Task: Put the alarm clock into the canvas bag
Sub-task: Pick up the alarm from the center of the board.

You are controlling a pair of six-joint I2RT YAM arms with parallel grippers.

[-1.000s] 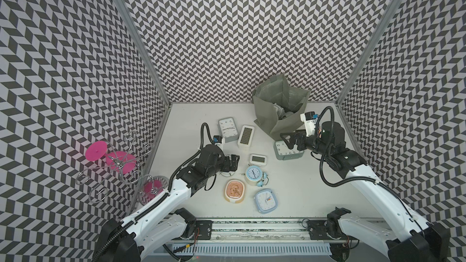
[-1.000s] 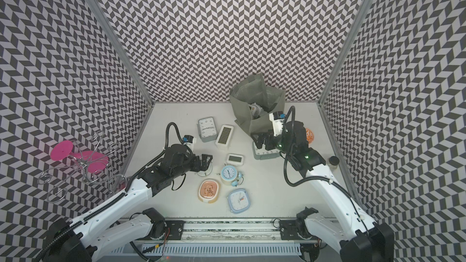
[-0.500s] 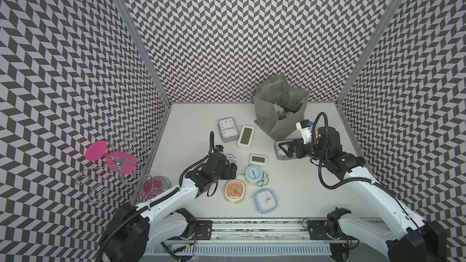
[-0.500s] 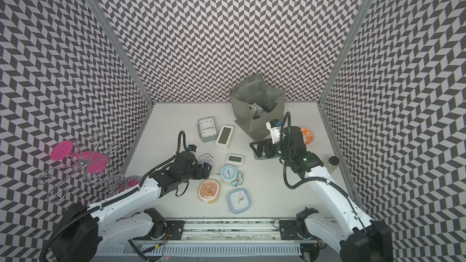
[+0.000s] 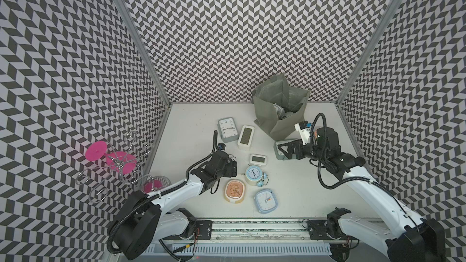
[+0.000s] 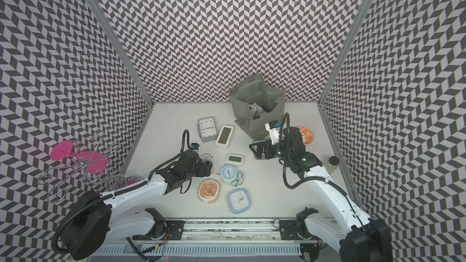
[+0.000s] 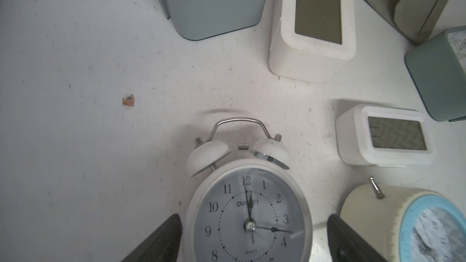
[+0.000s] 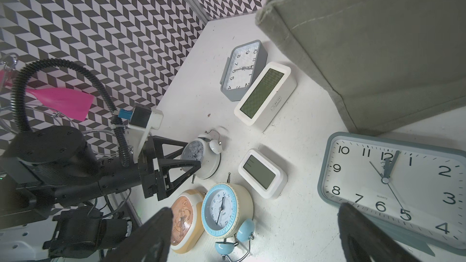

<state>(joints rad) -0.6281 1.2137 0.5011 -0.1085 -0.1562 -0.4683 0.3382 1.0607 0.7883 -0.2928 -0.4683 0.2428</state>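
The grasp was in hand: the left tool [image 7: 253, 223] stood with jaws wide apart astride the white twin-bell alarm clock [image 7: 248, 197] on the white bench [image 7: 75, 71], not clamped. Next, I judged: squeeze, lift, and carry it to the grey-green canvas bag [image 5: 274, 119] well ahead. The right tool [image 5: 281, 150], gaping and empty, hovered over a grey rectangular clock [image 8: 393, 185] beside that bag.

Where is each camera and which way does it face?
Top views: high above the front rail, looking down and back; both arms, canvas bag.
Left wrist: on the left arm, looking down at the white twin-bell clock inside the left end effector.
Right wrist: on the right arm, facing the left arm past the right end effector.
Shared: both wrist views show that clock.
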